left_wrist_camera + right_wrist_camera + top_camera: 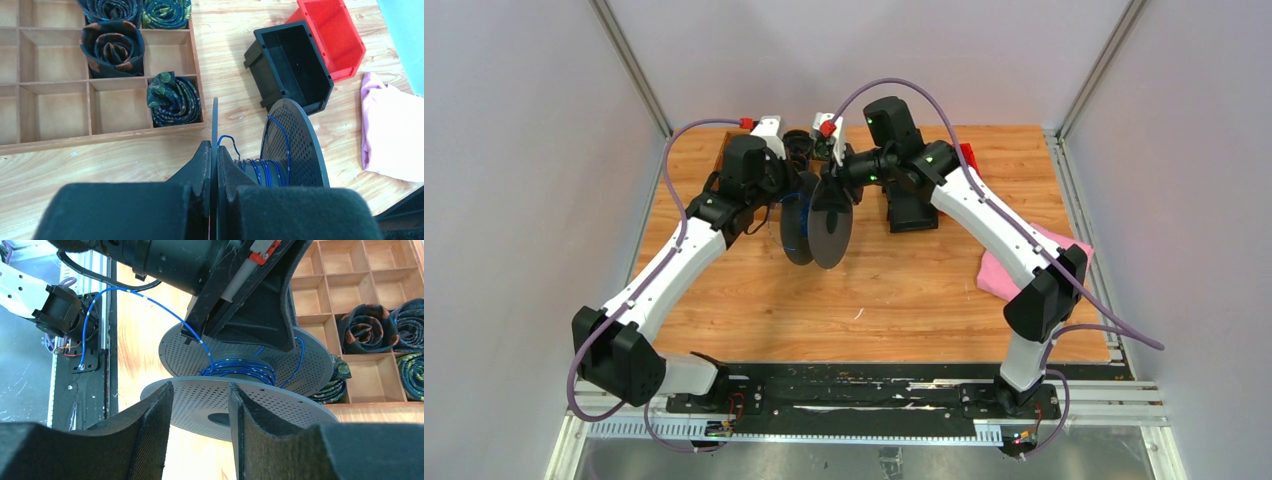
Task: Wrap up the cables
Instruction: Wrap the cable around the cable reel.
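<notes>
While your left gripper is pinched hard on the thin edge of one flange of the grey spool, treat that arm as the anchor and let the right do the winding. Your right gripper has its jaws spread. They hang just in front of the other flange, and I see nothing between them.

The blue cable sits mostly on the hub, just beyond those right fingers. A loose strand leaves the hub, rises past the left gripper's body and droops away from the spool. Take that strand close to the hub, not far out. Lay each turn between the flanges with light tension so it doesn't ride over a rim.

The right wrist view shows you this free strand best. The left wrist view shows just the turns on the hub and a bit of strand arching off it, but it gives you what lies beyond the left fingertips: a wooden tray holding rolled ties, a black bin, a red bin and a pink cloth. The top view shows the spool carried on edge between both arms.
</notes>
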Available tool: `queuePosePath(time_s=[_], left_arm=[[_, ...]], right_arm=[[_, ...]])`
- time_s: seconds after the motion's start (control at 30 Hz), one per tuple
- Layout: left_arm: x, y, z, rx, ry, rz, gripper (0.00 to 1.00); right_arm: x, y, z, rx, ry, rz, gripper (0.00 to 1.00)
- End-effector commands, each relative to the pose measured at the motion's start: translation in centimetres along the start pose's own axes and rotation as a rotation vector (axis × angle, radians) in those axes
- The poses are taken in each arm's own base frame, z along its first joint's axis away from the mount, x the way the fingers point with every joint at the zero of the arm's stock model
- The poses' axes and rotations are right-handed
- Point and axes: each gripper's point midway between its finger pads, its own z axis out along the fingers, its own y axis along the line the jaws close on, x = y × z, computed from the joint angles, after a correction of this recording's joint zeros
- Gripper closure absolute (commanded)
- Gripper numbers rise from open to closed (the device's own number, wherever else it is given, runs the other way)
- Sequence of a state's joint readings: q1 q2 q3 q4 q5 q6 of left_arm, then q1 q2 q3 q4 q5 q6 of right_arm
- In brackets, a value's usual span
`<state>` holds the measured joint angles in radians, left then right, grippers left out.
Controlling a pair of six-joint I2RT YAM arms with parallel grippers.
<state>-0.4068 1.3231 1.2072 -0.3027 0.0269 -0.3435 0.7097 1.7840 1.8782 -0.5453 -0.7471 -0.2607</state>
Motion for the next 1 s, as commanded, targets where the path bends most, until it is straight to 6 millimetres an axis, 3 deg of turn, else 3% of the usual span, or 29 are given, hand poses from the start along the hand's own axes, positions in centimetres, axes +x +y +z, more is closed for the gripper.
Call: queuePosePath(time_s=[0.0, 0.3, 0.47, 0.73, 0.97], left_arm=[[-3.1, -2.3, -1.3, 0.071, -0.105, 0.022, 1.0], [-2.7, -2.2, -1.1, 0.067, -0.099, 0.035, 1.0], [-2.6, -2.7, -1.0, 0.092, -0.096, 0.025, 1.0], [-2.8, -1.8, -0.7, 0.039, -0.107, 0.006, 1.0], [-3.3, -0.6, -0.2, -0.029, -0.119, -0.001, 1.0]], right_arm=[[-0.9, 0.3, 1.0, -0.016, 0.004, -0.054, 0.56], [-1.8, 1.0, 0.4, -0.027, -0.02, -0.089, 0.59], [-0.9, 0.8, 0.9, -0.034, -0.003, -0.073, 0.6], [-1.6, 2.3, 0.3, -0.048, -0.044, 0.02, 0.65], [-1.3, 4.7, -0.9, -0.018, -0.086, 0.125, 0.6]])
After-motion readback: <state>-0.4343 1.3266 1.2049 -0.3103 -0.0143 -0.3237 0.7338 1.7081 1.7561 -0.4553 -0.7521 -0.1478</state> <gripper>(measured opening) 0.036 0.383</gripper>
